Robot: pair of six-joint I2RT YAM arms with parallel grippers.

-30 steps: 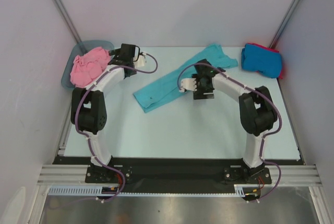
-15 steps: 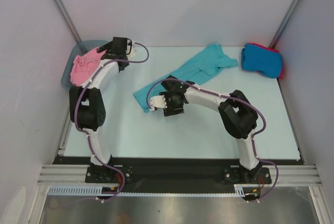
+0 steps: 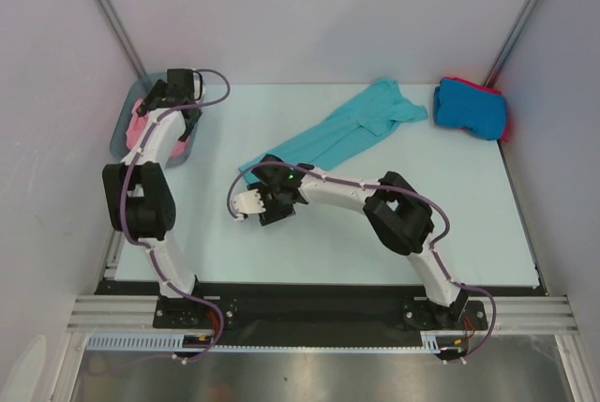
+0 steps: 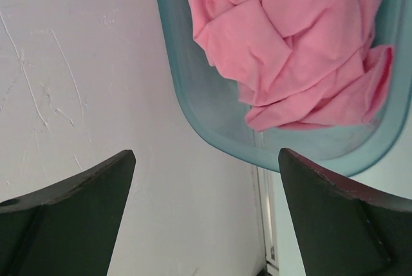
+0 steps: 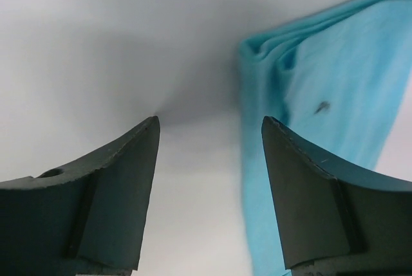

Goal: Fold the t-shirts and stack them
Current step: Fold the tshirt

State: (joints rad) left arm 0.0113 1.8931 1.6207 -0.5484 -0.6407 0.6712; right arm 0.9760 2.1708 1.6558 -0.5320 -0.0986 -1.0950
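Here right jaws apart beside teal t-shirt (image 5: 335, 96); left jaws over pink t-shirt (image 4: 302, 44).

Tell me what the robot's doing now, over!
Left gripper open above pink t-shirt in tub. Right gripper open by teal t-shirt's near end, nothing held. Blue t-shirt folded on red one, far right corner. Nothing blocking.

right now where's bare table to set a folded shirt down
Bare table lies right of the right arm, nearer than the blue shirt. Another patch sits between the tub and teal shirt. The tub corner, under the left arm, is crowded.
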